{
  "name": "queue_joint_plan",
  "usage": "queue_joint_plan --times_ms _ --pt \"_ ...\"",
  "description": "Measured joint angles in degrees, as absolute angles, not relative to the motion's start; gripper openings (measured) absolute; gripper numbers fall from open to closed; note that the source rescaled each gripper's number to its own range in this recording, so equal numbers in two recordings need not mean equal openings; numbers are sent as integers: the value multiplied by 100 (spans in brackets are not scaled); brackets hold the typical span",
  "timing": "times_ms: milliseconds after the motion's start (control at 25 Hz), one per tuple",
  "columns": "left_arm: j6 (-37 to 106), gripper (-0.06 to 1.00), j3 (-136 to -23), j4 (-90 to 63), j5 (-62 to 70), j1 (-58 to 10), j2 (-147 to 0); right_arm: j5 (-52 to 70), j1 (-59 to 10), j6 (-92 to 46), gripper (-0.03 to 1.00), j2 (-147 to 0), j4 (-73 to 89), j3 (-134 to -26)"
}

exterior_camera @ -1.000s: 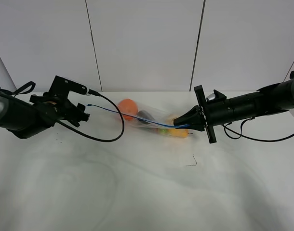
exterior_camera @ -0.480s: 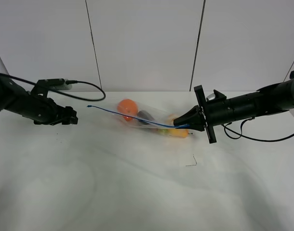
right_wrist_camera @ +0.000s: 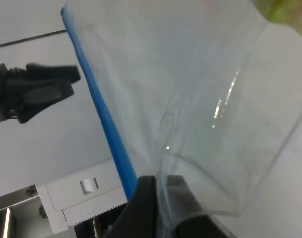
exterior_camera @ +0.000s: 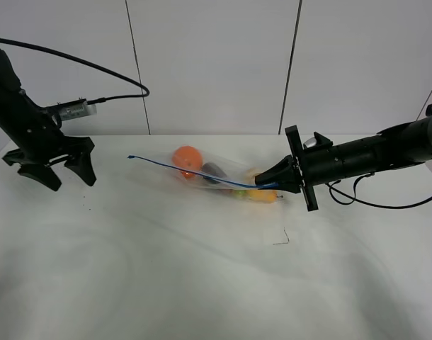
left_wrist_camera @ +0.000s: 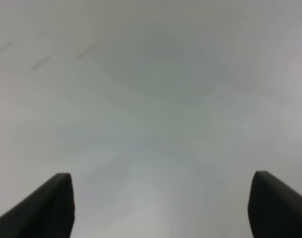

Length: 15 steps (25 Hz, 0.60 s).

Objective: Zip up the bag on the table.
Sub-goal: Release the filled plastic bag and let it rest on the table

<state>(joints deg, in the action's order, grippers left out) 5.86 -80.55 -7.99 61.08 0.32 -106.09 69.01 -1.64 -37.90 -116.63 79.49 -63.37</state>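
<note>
Two grippers show in my views. My right gripper (exterior_camera: 264, 183) is clamped on one end of the clear, crinkly plastic zip-lock bag (exterior_camera: 217, 175), beside its thin blue zipper strip (exterior_camera: 172, 167). The bag rests toward the back of the large white matte table (exterior_camera: 202, 283). My left gripper (exterior_camera: 69, 177) hangs spread wide, holding nothing, well apart from the bag.
</note>
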Motion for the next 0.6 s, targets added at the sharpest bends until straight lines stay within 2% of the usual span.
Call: queue_joint_plan --times_ms 160,400,600 --pt "-103 100 -8272 30 6463 -234 -10609 6901 -164 -3790 0 -11663 7949 -6337" --pt "-227 100 -8274 110 6732 -322 -10569 6901 -164 -3790 0 -11663 7949 -6337" --pt "-261 100 -7701 0 6732 -322 -9830 6901 -164 -3790 0 -11663 7949 -6337"
